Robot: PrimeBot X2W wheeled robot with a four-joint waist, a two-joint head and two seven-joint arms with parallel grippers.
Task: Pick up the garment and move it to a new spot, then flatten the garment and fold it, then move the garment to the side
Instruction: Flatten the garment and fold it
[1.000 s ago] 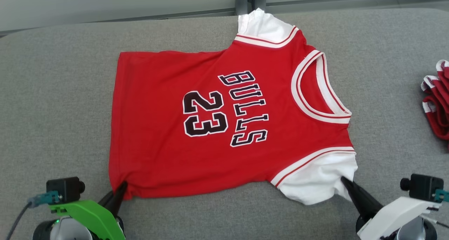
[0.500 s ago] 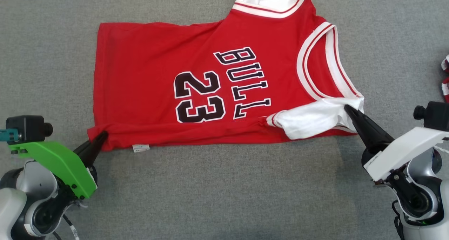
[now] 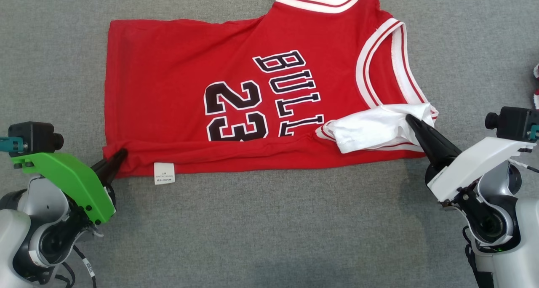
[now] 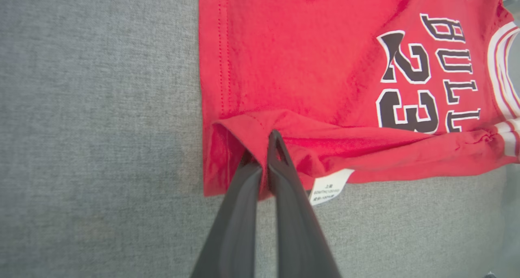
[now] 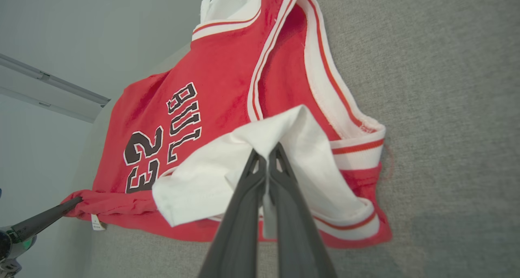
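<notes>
Left gripper (image 3: pixel 119 157): closed on the near hem corner of the jersey (image 3: pixel 181 69), with red cloth pinched between its fingers.
Right gripper (image 3: pixel 410 120): closed on the near white sleeve (image 3: pixel 366 130), which is raised and laid over the red body below the collar.
Jersey: lies chest up across the middle of the table (image 3: pixel 269 237), hem toward the left edge and collar toward the right edge. Its near long edge is rolled onto the front and covers the bottom of the print.
Risk, slip: the sleeve is held by a thin pinch. A harder pull could free it, and it would land bunched rather than flat.
Risk, skew: the right gripper sits farther in than the left. The fold line may therefore land slanted, with creases at the armhole.
Risk, drag: pulling low instead of lifting could slide the whole jersey toward the far edge.
Left wrist view: shows the hem doubled over at the fingertips and the label (image 4: pixel 330 186) sticking out beneath, which the head view shows less clearly.
Right wrist view: shows the sleeve tented at the fingertips and the striped sleeve band flat underneath.
Head view: shows both grips and the whole fold line together.
</notes>
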